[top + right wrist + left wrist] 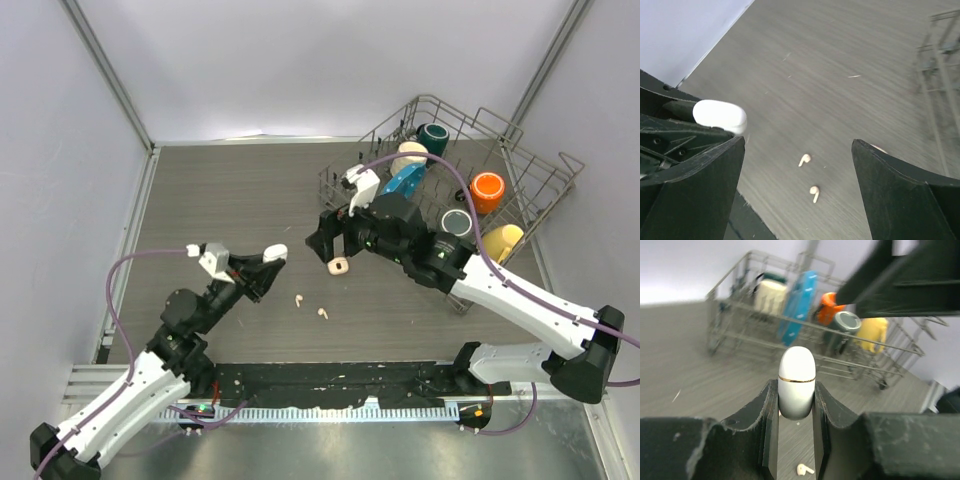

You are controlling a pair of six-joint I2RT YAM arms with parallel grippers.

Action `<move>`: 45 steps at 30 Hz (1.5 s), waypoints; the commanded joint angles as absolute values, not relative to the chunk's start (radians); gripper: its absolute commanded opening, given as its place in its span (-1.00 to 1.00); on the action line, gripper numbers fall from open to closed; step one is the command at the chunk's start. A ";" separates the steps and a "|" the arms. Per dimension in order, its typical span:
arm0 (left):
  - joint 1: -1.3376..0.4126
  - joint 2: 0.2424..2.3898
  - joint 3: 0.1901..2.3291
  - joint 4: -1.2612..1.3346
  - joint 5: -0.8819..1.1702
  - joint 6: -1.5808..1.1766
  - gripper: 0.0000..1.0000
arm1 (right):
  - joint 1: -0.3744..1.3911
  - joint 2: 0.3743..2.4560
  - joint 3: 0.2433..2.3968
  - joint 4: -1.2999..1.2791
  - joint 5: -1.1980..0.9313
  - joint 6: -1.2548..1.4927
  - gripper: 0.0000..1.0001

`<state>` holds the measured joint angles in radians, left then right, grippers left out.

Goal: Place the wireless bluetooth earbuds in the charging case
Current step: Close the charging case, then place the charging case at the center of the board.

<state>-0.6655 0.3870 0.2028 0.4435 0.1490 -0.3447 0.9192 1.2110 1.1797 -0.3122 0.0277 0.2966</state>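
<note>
**Risk: shut lid, slippery shell, tiny parts**

Left pincer (796, 395) is clamping a smooth white oval plastic charging case (796, 365) by one end, with its thin gold seam showing, above the grey wood-grain counter (840, 60). Right pincer (798, 141) is hanging wide and empty, close beside the case. Two tiny peach-beige stemmed plastic earbuds (804, 160) are lying loose on the counter near the case, just apart from each other; no others are showing.

The seam is looking closed, so an earbud brought over now would likely be bumping the lid and dropping. The rounded shell is offering little purchase, so a push from the right pincer could be squeezing it out of the grip. Such small earbuds may be skidding away under wide fingers.
</note>
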 commanded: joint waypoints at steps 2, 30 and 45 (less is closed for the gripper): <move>-0.660 0.512 0.330 0.094 -0.202 -0.518 -1.00 | 0.916 1.164 1.172 -0.296 0.284 0.360 0.87; -0.348 1.087 0.265 0.268 0.149 -0.810 -0.71 | 0.910 1.164 1.167 -0.285 0.276 0.371 0.87; -0.322 1.140 0.287 0.216 0.092 -0.791 0.25 | 0.900 1.216 1.175 -0.288 0.265 0.350 0.87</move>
